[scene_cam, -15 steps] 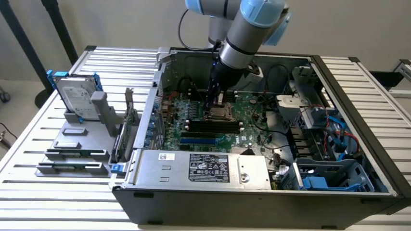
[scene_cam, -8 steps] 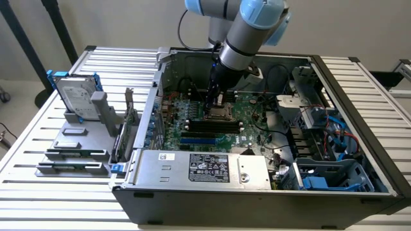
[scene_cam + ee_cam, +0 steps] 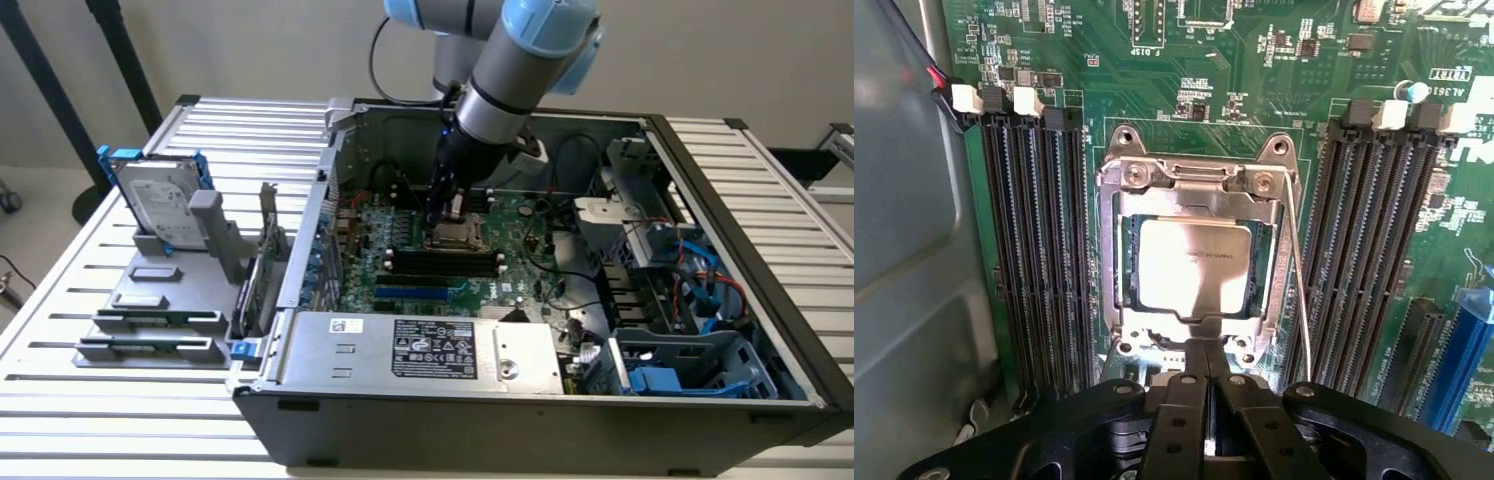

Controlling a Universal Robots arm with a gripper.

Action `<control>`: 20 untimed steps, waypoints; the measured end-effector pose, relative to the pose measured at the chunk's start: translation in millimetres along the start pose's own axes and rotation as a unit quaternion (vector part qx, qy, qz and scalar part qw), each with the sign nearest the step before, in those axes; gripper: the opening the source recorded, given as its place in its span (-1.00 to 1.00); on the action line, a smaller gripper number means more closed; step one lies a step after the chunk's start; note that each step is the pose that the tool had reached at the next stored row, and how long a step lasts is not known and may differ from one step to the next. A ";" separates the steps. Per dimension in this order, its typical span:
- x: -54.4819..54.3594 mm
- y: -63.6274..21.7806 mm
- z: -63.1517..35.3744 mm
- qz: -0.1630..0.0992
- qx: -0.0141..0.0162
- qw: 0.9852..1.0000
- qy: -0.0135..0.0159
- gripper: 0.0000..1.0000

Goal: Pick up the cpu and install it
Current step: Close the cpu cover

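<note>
The cpu (image 3: 1192, 268) lies flat in its socket frame (image 3: 1106, 215) on the motherboard (image 3: 1184, 85), between two banks of memory slots (image 3: 1039, 250); we see our gripper (image 3: 1206, 372) pressed together, holding nothing, its tips just beside the chip's edge

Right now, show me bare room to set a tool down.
Free: the slatted table at the exterior view's lower left, bordered by the grey fixture and computer case; also the strip at that view's right of the case. Crowded: inside the case, memory slots flank the cpu under the gripper.
</note>
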State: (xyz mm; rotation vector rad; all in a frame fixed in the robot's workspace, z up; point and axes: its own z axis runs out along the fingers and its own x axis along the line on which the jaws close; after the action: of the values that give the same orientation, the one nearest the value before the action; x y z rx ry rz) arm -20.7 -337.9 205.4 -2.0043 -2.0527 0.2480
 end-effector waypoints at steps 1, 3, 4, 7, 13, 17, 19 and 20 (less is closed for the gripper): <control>-0.4 -1.0 -0.6 0.000 0.001 1.000 0.000 -0.79; -1.1 -4.2 -1.2 0.000 0.002 1.000 0.001 -0.79; -1.3 -6.2 -1.1 0.000 0.002 1.000 0.001 -0.79; -1.9 -14.2 -0.4 0.000 0.003 1.000 0.002 -0.79; -1.9 -30.3 -1.2 -0.001 0.003 1.000 0.003 -0.79; -1.9 -32.2 -1.6 -0.001 0.003 1.000 0.003 -0.79; -1.8 -32.2 -1.5 -0.001 0.003 1.000 0.003 -0.79; -1.8 -32.2 -1.5 -0.001 0.003 1.000 0.003 -0.79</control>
State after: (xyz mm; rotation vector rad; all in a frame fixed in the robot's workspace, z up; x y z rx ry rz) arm -50.9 -340.8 216.4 -1.9972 -2.0470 0.2469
